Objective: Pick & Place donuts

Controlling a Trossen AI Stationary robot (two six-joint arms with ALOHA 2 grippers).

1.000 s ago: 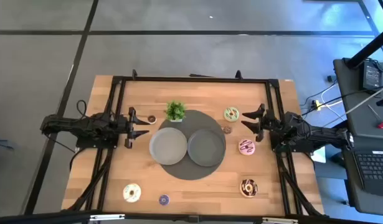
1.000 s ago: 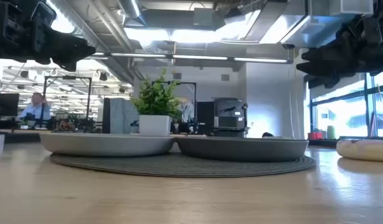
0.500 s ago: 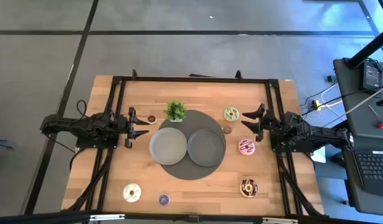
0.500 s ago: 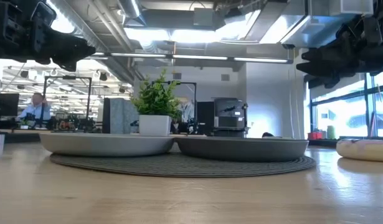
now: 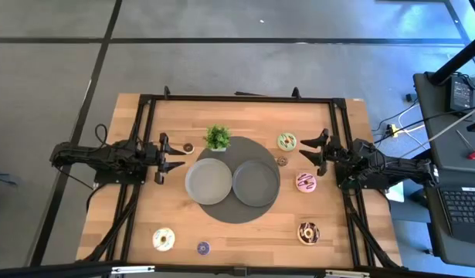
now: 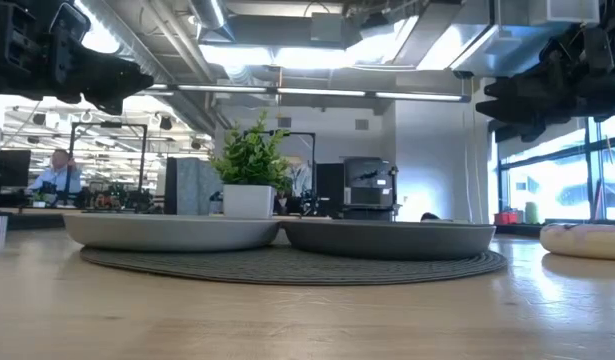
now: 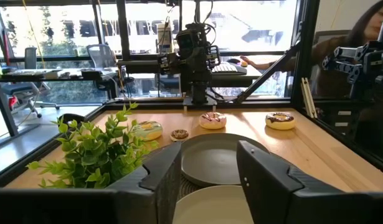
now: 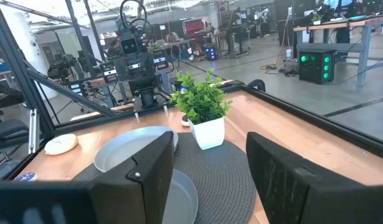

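Both grippers hover open above the table and hold nothing. My left gripper [image 5: 175,157] is at the left, beside a tiny brown donut [image 5: 188,147]. My right gripper [image 5: 308,150] is at the right, between the green donut [image 5: 287,141] and the pink donut [image 5: 305,182], with another tiny brown donut [image 5: 281,161] close by. The chocolate donut [image 5: 308,232] lies near the right front corner. The cream donut [image 5: 164,239] and the tiny purple donut [image 5: 203,248] lie near the front left. All lie flat on the wood.
Two grey plates [image 5: 208,181] [image 5: 256,183] sit side by side on a round dark mat [image 5: 237,215] in the middle of the table. A small potted plant [image 5: 217,137] stands at the mat's far edge. A black frame [image 5: 241,98] runs around the table. People show in the room beyond.
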